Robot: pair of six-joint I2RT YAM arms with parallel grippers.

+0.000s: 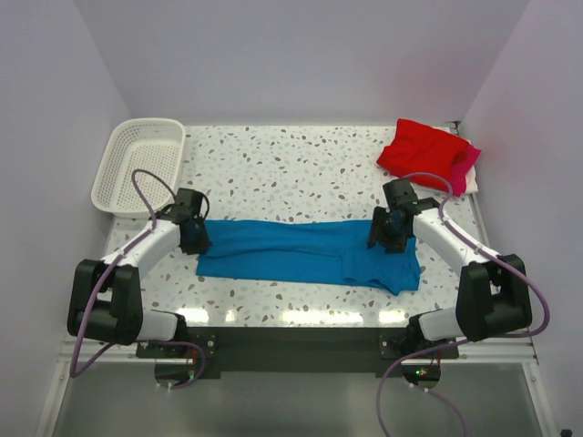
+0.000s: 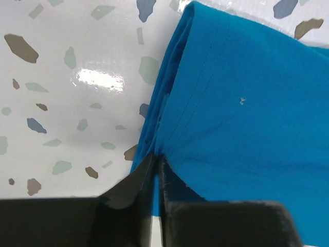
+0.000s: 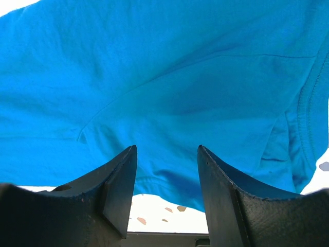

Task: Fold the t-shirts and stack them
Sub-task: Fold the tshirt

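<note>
The blue t-shirt [image 1: 305, 252] lies folded into a long band across the middle of the speckled table. My left gripper [image 1: 193, 235] is shut on its left edge; in the left wrist view the fingertips [image 2: 149, 162] pinch the blue cloth [image 2: 241, 103] at the fold. My right gripper [image 1: 390, 232] is open over the shirt's right end; in the right wrist view the fingers [image 3: 121, 175] stand apart with blue cloth [image 3: 164, 77] beneath and between them. The red t-shirt [image 1: 421, 147] lies folded at the back right on the magenta-pink one [image 1: 466, 169].
A white mesh basket [image 1: 139, 166] stands at the back left. The table [image 1: 282, 155] ends in walls at the back and sides. Purple cables loop from both arms.
</note>
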